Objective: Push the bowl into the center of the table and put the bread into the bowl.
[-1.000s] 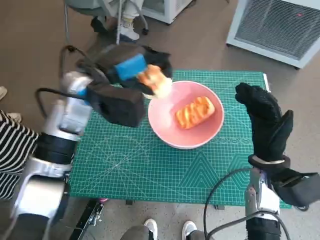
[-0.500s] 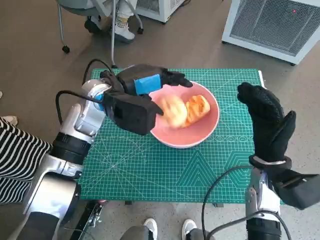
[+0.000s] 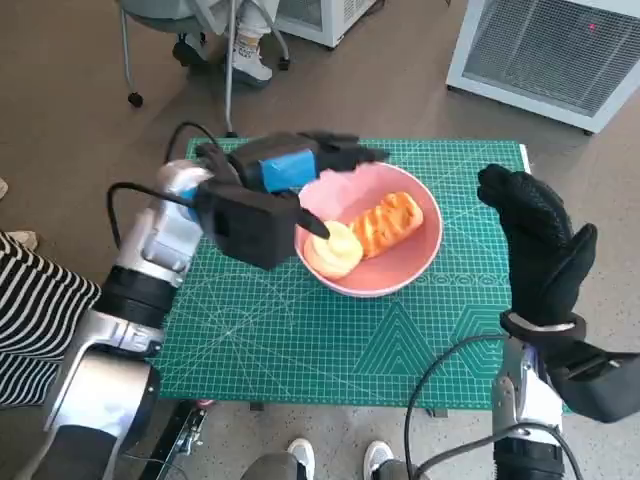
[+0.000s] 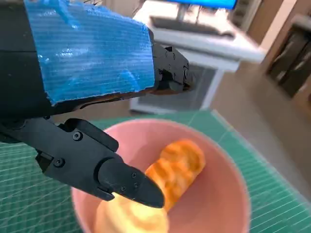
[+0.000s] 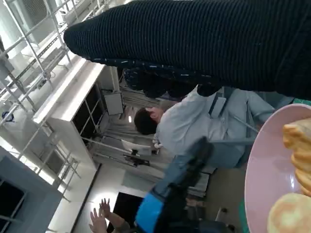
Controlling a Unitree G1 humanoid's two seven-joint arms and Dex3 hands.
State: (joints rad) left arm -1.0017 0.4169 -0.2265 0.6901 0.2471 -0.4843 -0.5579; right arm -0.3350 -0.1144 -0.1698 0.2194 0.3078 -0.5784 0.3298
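Two bread pieces, a glazed ridged loaf (image 3: 386,223) and a pale round bun (image 3: 335,248), lie in your smooth pink bowl (image 3: 412,268) mid-worktop (image 3: 280,340). Left hand (image 3: 285,165) hovers, fingers (image 4: 124,177) spread, empty. Gloved right hand (image 3: 535,240) stands open. The head and right wrist views show a seated person (image 5: 194,124).

One pink bowl (image 3: 400,270) sits at the centre of the frame on one green cutting mat (image 3: 300,340). Two breads lie in it: one pale round bun (image 3: 335,250) and one orange ridged loaf (image 3: 390,222). Two hands show: the left hand (image 3: 290,170) and the right hand (image 3: 540,245).
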